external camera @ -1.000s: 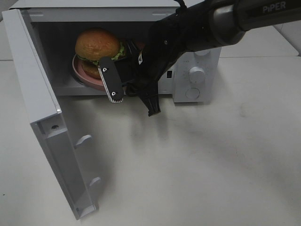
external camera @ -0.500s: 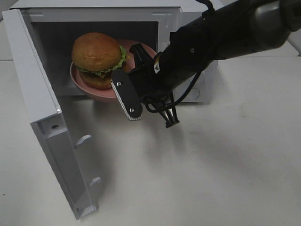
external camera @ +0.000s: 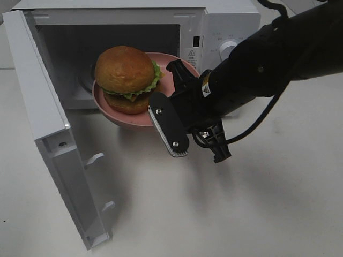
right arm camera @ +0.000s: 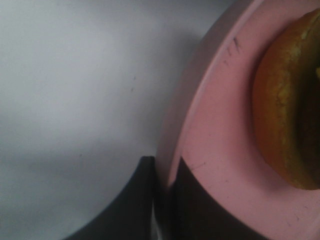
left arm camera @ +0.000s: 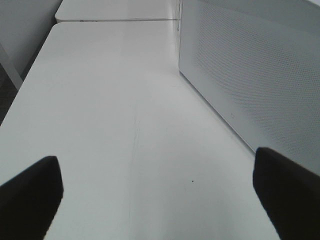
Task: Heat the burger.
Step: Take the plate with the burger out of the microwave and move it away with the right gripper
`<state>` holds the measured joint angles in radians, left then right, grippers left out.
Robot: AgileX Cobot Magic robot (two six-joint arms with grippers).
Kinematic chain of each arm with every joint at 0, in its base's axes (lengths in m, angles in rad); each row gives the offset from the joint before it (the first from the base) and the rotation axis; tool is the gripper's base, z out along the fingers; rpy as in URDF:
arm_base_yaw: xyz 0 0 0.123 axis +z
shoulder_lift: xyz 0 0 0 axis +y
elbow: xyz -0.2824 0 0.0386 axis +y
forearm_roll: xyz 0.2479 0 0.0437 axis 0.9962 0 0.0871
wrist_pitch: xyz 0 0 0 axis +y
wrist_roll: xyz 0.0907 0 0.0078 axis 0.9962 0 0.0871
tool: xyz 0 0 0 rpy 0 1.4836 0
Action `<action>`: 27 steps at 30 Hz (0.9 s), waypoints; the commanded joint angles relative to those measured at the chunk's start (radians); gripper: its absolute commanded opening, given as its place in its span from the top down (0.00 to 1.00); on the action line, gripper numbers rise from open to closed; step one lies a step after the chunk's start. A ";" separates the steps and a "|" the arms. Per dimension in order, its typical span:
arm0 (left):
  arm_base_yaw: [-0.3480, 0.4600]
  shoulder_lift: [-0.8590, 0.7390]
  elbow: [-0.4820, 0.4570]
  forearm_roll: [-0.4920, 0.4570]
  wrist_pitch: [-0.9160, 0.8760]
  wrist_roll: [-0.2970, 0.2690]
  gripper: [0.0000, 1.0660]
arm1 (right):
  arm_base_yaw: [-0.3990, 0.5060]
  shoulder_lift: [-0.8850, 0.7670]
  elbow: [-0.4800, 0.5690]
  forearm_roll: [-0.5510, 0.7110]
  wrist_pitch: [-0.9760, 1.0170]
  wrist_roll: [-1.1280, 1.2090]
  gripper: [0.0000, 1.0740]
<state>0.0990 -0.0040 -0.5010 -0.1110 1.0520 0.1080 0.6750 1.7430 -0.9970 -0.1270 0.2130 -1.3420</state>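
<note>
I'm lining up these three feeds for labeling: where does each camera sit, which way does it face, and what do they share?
Exterior high: mounted above, looking down at the open microwave, burger and pink plate; shows the right gripper.
Left wrist: well above the bare table, facing along the microwave's perforated side; left gripper open.
Right wrist: pressed close, jaws shut on the plate rim.
Shared: plate and burger appear in the exterior and right wrist views.

surface (external camera: 230,209): white, matte | microwave (external camera: 225,24): stands on it at 12 o'clock | door (external camera: 51,139): swung open toward 8 o'clock
</note>
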 commanded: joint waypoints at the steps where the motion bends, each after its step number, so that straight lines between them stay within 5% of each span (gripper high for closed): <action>1: 0.002 -0.021 0.003 -0.003 -0.013 -0.004 0.08 | -0.017 -0.045 0.016 0.015 -0.045 0.041 1.00; 27: 0.002 -0.021 0.003 -0.003 -0.013 -0.004 0.08 | -0.017 -0.349 0.327 0.061 -0.021 0.094 1.00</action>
<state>0.0990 -0.0040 -0.5010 -0.1110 1.0520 0.1080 0.6620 1.4320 -0.6740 -0.0690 0.2330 -1.2550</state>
